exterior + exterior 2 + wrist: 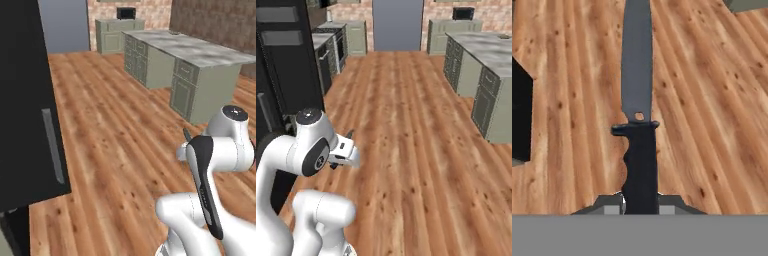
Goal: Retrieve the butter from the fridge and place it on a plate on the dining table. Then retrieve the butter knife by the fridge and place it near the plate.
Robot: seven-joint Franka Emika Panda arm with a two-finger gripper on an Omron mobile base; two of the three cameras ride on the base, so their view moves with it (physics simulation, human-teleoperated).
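The butter knife (638, 100) has a black handle and a long grey blade that points away from the hand over the wooden floor. My gripper (640, 202) is shut on its handle. From the base the gripper (186, 142) hangs above the floor, and the knife's dark tip (349, 134) pokes up from the hand. The black fridge (25, 125) with its grey handle stands close on the left. The dining table (210, 52), marble-topped on a pale green base, lies ahead to the right. A small flat shape at its far end looks like the plate (174, 33). The butter is out of view.
Open wooden floor (406, 125) stretches between the fridge side and the table. Pale green wall counters (117, 32) with a dark microwave stand at the back. A dark stove and cabinets (326, 50) line the left wall. A grey doorway (397, 25) is at the far end.
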